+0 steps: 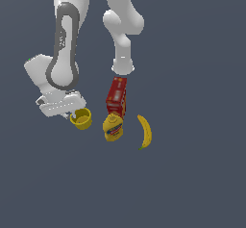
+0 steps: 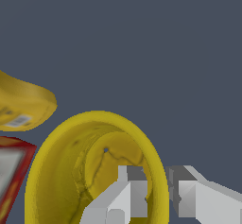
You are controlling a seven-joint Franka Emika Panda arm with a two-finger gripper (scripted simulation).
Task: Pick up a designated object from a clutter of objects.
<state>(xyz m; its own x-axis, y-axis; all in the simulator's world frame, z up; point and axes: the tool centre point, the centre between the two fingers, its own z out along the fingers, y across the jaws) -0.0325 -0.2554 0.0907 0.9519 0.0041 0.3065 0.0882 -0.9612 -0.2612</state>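
Nearest the wrist camera, the two pale fingers (image 2: 189, 199) straddle the wall of the yellow cup (image 2: 71, 171): one finger sits inside the cup's mouth, the other just outside its rim, with the wall between them. Whether the pads press on that wall cannot be told from either view. The cup fills much of the wrist view, its flared rim and mottled inner surface plain to see.

Beside the cup in the wrist view lie a rounded part of the yellow mustard bottle (image 2: 23, 107) and a corner of the red box (image 2: 12, 171).

From the exterior view, the gripper (image 1: 72, 110) is low over the dark counter (image 1: 192, 183), at the cup (image 1: 81, 119), which appears tilted with its mouth partly toward the camera. The mustard bottle (image 1: 113, 127) is near the cup on the exterior view's right, with the red box (image 1: 116, 97) just behind it. The banana (image 1: 145, 132) lies farther to the exterior view's right, apart from the bottle. White arm links (image 1: 65, 39) rise behind the clutter.
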